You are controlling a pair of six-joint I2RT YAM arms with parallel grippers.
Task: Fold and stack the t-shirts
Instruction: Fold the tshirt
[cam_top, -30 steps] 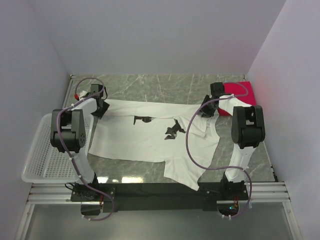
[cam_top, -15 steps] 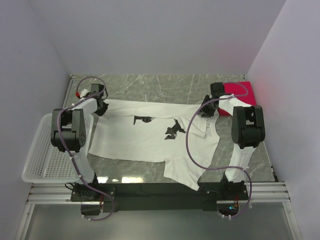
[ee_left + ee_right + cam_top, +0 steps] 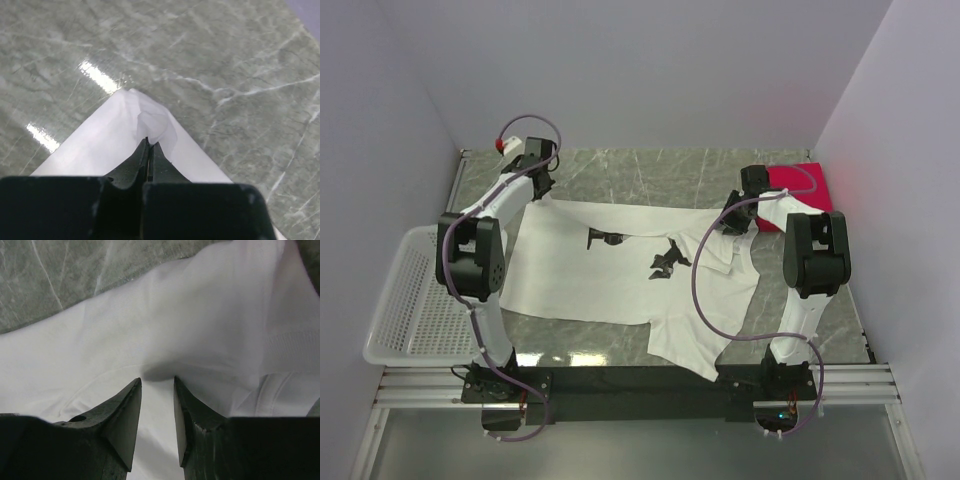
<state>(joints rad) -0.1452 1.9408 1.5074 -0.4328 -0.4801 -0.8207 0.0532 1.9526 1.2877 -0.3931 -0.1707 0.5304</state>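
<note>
The white t-shirt with small black print lies spread across the marble table. My left gripper is shut on its far left corner, and the cloth there rises to a peak above the table. In the left wrist view the fingertips pinch a small fold of white cloth. My right gripper sits low over the shirt's right part. Its jaws stand apart just above the white cloth, right gripper gripping nothing. The folded red t-shirt lies at the far right corner, behind the right arm.
A white mesh basket hangs off the table's left edge beside the left arm. Pale walls close in the back and both sides. Bare marble stretches behind the shirt.
The left gripper closed on the shirt's far left corner, then moved back and to the right, pulling that corner up off the table. The right arm has stayed still.
</note>
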